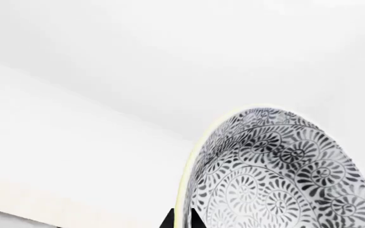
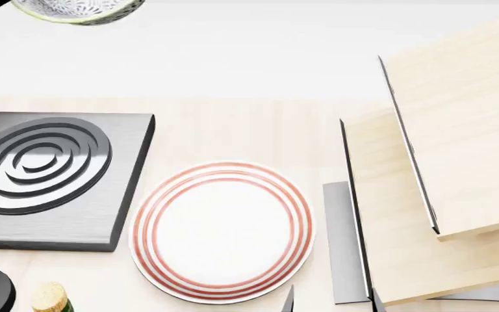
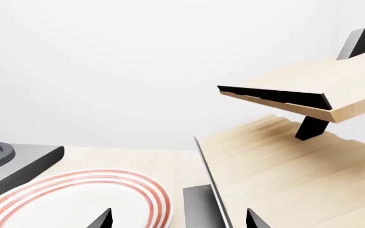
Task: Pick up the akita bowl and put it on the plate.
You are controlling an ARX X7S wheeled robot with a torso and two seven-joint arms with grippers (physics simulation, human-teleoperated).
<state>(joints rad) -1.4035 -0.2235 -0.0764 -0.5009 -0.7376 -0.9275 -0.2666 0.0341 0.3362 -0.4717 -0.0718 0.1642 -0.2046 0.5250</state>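
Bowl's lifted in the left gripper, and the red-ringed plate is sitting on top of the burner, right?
Not quite. The akita bowl is lifted at the left gripper, but the head view shows the plate lying on the wooden counter, beside the burner and to its right, not on it.

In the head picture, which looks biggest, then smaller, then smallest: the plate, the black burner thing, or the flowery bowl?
1. Burner and plate: too alike to rank.
2. Akita bowl: smallest, but mostly cut off at the top edge.

Grey burner [image 2: 46, 179], wood shelf [image 2: 457, 136], cork-topped bottle [image 2: 49, 298]
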